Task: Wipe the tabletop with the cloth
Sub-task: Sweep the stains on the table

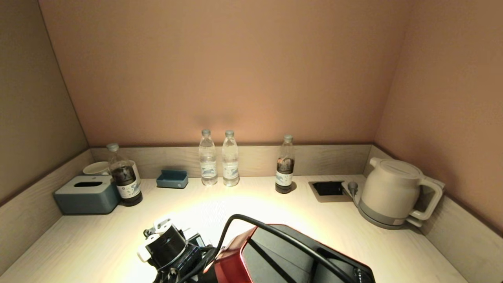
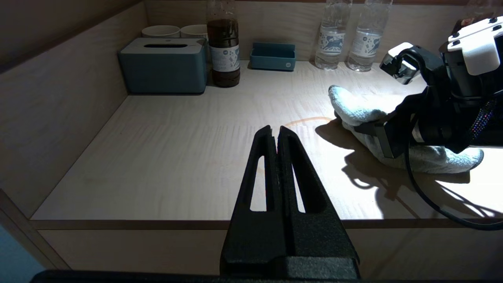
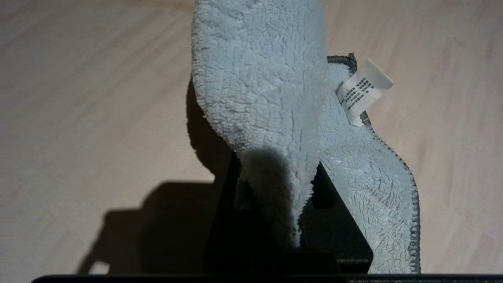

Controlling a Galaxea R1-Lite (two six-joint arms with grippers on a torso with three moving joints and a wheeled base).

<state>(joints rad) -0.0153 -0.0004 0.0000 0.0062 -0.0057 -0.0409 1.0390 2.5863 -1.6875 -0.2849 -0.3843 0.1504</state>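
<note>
— Pale wood table (image 2: 165, 157) in a walled nook. Where's the cloth (image 2: 355, 112)?
— Flat on the table, pinched in the right pincer (image 3: 275, 204), long axis stretching straight ahead of it. Left pincer (image 2: 277, 135) pressed together, idle near the front edge.

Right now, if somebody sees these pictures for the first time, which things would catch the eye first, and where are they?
Most striking is the pale blue cloth lying on the wooden tabletop, pinched in the right gripper in a bright pool of light near the front edge. Along the back wall stand four bottles, two clear and two with dark liquid, and a cream kettle sits at the right. The left gripper hangs shut near the front edge, holding nothing.
</note>
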